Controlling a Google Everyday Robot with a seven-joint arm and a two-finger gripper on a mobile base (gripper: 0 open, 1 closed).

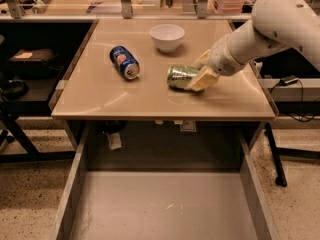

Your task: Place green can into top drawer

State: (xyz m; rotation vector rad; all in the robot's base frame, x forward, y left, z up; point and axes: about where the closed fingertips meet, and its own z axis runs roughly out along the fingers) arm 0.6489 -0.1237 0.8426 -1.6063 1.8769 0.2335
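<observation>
grey metal forms the wide, shallow top drawer (165,206), which stands open below the front edge of the tan tabletop (100,96) and shows a flat bottom and low side walls. on the tabletop, just right of its middle, the small aluminium green can (179,77) with a mottled green and white label lies on its side, running left to right. the robot's two-finger gripper (196,74), with cream-coloured fingers, sits low over the tabletop's right half at the can's right end. its jaws pinch the can, one finger on the near side and one on the far side. the white robot arm (272,29) reaches in from beyond the tabletop's right edge. left of the tabletop's middle, a blue aluminium can (124,62) with a red-white logo lies on its side, well apart from the green can. toward the tabletop's back edge a small round white bowl (167,36) stands upright.
</observation>
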